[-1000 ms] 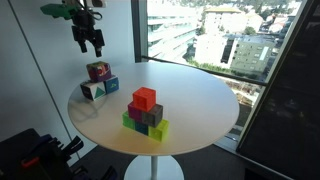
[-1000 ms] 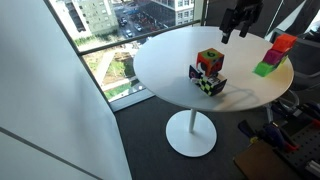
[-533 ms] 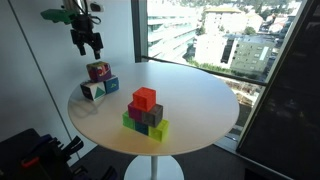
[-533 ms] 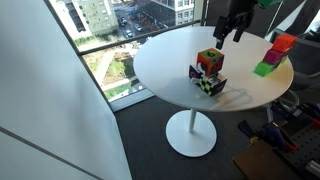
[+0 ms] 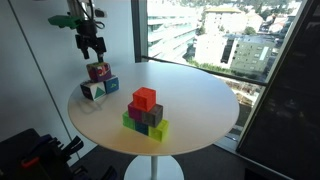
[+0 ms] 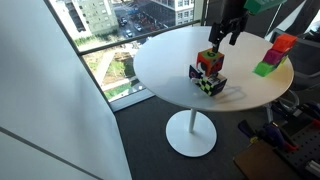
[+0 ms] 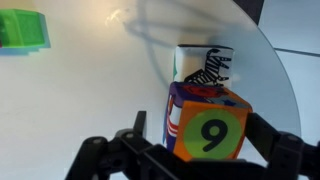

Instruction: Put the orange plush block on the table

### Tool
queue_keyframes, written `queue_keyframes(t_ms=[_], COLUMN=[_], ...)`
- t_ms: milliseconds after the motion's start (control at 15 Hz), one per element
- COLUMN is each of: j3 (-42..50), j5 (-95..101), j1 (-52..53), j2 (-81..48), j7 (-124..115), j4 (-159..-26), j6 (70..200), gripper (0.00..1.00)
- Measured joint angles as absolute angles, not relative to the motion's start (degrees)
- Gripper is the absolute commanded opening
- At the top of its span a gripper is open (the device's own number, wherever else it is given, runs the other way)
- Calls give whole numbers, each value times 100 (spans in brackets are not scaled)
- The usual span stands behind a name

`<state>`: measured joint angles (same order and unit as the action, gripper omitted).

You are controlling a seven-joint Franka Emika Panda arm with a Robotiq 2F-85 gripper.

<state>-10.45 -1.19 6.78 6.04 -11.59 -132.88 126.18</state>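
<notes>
Numeral "9" — dark, on a green disc, face of the orange plush block [image 7: 207, 105] just ahead of the pincer [image 7: 197, 138].

Both my exterior cameras stand well back and look down on the table [image 5: 205, 105] [image 6: 165, 55] from different sides. My wrist camera sees it close-up.

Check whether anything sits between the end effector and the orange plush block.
Nothing visible does. In an exterior view the open end effector hangs above the orange plush block with only air between them. The block tops the teal-and-white cubes, and bare table lies beside that stack.
</notes>
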Motion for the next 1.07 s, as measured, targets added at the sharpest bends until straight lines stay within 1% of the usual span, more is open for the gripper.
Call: queue_keyframes(t_ms=[600, 1067], j3=[-1049, -1051], j5=[-39, 398], j1=[825, 949], j2=[152, -28], j7=[-1468, -1919], j4=[-12941, -12838], j6=[12681, 12684], gripper=[100, 100])
